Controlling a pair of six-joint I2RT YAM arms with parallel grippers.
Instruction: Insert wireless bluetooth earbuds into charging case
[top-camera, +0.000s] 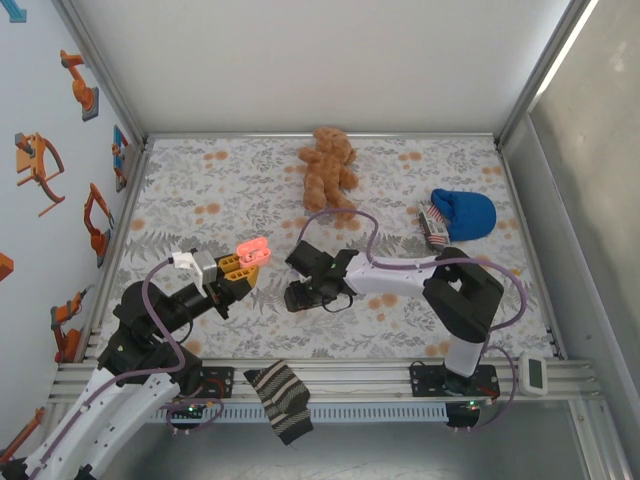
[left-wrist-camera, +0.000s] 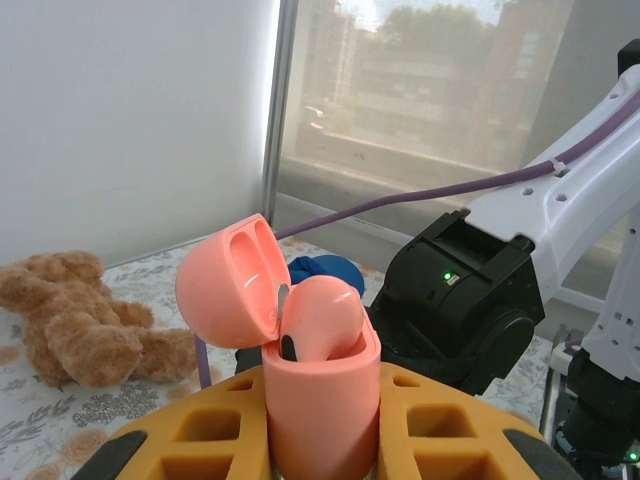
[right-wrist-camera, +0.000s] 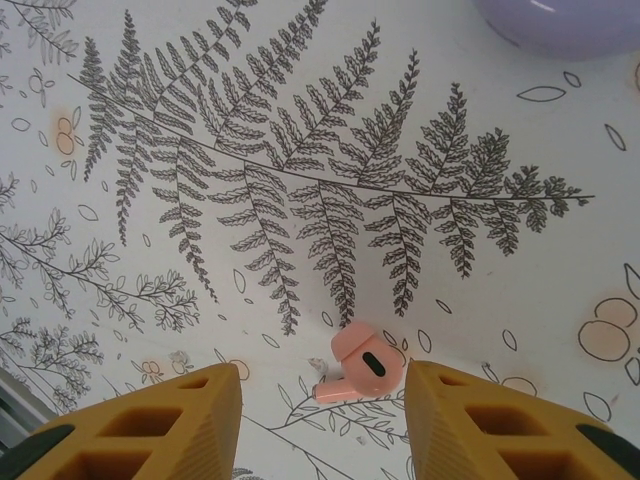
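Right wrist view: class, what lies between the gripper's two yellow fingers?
A pink earbud lies on the fern-print cloth, inside the right gripper, shown by the right wrist view.

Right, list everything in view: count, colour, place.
salmon-pink hinged plastic charging case: one, pink, lid open, in the left gripper.
pink plastic earbud: one, pink, sitting in the case's open top.
loose pink plastic earbud: one, pink, on the fern-print tablecloth.
rounded lilac object: one, lilac, beyond the loose earbud, cut off.
brown plush teddy bear: one, brown, far middle.
blue fabric bundle: one, blue, far right.
dark striped sock: one, brown and black, near rail.
left gripper: one, orange fingers, shut on the case.
right gripper: one, orange fingers, open astride the loose earbud.
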